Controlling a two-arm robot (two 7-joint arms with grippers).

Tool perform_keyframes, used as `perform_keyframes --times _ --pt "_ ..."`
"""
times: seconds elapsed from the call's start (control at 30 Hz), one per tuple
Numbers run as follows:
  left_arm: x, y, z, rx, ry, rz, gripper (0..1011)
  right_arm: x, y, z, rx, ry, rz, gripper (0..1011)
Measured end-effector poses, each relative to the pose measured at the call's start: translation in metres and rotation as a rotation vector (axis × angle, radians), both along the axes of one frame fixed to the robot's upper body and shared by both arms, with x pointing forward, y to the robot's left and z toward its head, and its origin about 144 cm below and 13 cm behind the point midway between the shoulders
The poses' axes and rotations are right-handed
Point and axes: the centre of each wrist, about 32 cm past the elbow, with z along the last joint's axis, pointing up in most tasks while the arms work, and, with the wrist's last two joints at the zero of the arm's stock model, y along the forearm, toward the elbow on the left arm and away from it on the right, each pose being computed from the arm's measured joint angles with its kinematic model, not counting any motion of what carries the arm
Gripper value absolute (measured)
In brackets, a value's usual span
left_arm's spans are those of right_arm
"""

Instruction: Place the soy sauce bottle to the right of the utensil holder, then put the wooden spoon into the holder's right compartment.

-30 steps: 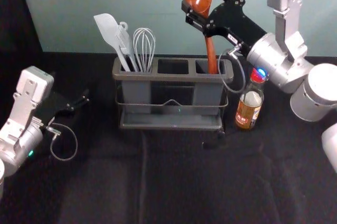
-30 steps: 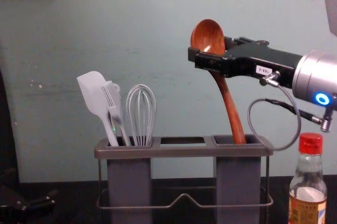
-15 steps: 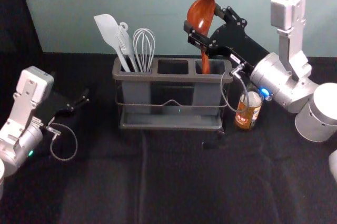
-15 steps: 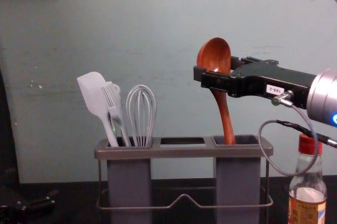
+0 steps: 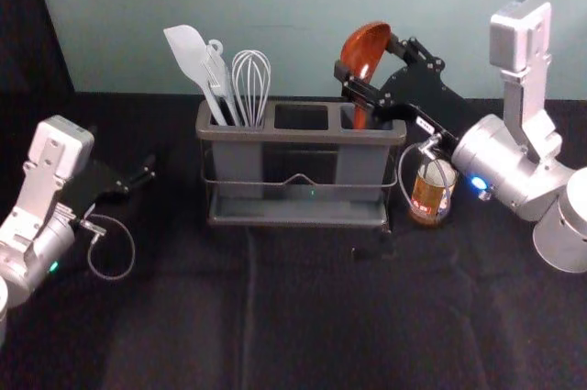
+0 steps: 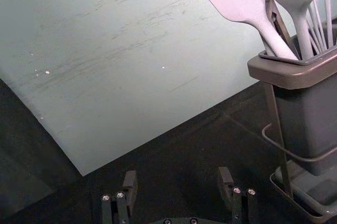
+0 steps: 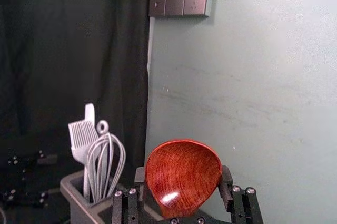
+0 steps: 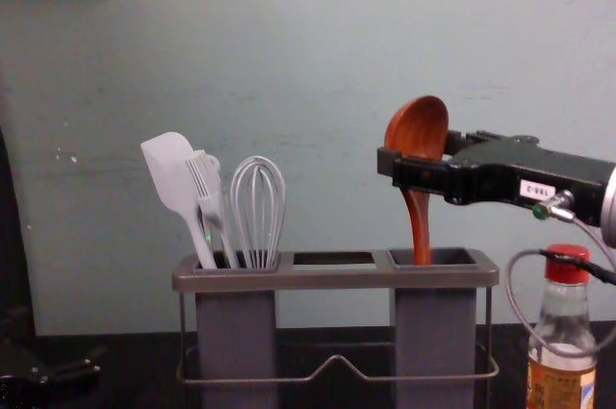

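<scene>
Right claw (image 5: 366, 57) is above the right compartment (image 8: 457, 257), and I have its fingers closed around the spoon (image 7: 183, 174). The bowl sits directly between the fingertips, with one finger along each side, and the handle drops steeply below the claw into the mouth of the compartment. From the wrist I see a rounded, deep bowl in glossy red-brown wood, fine grain curving through it and a white glint low down. In the chest view the handle is slim and slightly bowed.

The holder (image 8: 337, 279) is smooth and grey, with squared cups, rounded rim corners and a thin wire rail bent to a small peak in front. Its left compartment carries a flat pale spatula (image 8: 169, 163), a brush (image 8: 204, 183) with combed bristles and a whisk (image 8: 258, 199) of looped wires. Just right of the holder, the bottle (image 8: 562, 375) stands upright: clear glass, ridged red cap, printed label, with the arm's cable looping across it.

Left claw (image 5: 128, 151) is parked to the holder's left, its fingers spread wide with a gap between them.
</scene>
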Motion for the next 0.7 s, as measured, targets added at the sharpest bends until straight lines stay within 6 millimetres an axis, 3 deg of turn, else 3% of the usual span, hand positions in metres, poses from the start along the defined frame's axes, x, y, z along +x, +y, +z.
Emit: perform_keyframes --times 0.7 --pt "0.000 0.000 0.000 0.000 0.000 0.000 1005 -0.002 -0.004 -0.014 -0.010 0.043 -0.006 833"
